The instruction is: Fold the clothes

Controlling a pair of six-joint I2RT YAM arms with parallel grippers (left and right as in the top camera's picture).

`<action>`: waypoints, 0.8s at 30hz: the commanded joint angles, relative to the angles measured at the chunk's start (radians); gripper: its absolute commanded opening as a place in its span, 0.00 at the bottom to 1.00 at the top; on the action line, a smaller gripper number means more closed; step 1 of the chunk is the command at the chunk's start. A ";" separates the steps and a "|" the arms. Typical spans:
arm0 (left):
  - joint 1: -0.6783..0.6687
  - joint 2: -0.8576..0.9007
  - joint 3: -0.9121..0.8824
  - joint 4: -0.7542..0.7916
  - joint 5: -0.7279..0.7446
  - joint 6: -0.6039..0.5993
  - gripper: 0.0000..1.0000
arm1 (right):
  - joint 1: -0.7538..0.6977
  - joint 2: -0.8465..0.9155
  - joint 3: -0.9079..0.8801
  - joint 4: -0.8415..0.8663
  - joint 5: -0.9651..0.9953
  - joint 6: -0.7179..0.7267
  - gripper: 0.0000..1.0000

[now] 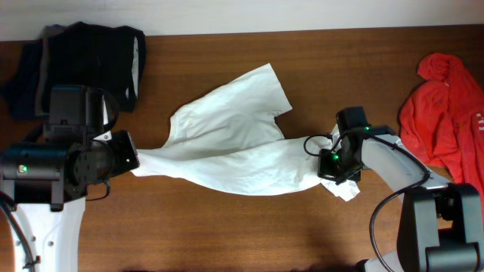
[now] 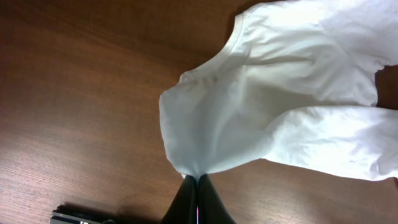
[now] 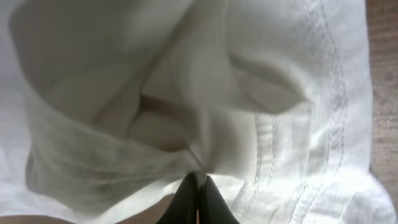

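We see a dark brown wooden bench [image 1: 227,234] with fine grain, filling nearly the whole overhead view. Along its far edge runs a pale strip [image 1: 302,11]; we cannot tell whether it is wall or floor. The light is even, with soft shadows and a faint sheen on the wood

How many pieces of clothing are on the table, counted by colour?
White: 1, the white shirt, lying across the middle.
Red: 1, the red garment, at the right edge.
Dark: 1, the dark pile, at the top left; how many pieces it holds cannot be told.
Total: 3
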 commanded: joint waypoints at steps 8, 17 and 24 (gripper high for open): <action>-0.001 -0.011 0.183 -0.010 -0.016 -0.008 0.01 | -0.068 -0.021 0.769 -0.666 0.010 -0.063 0.04; -0.001 -0.036 0.585 -0.079 -0.006 -0.002 0.01 | -0.071 -0.230 1.359 -0.870 0.011 -0.067 0.04; 0.007 0.525 0.554 0.431 0.185 0.113 0.01 | -0.071 0.081 1.358 -0.454 -0.075 0.034 0.04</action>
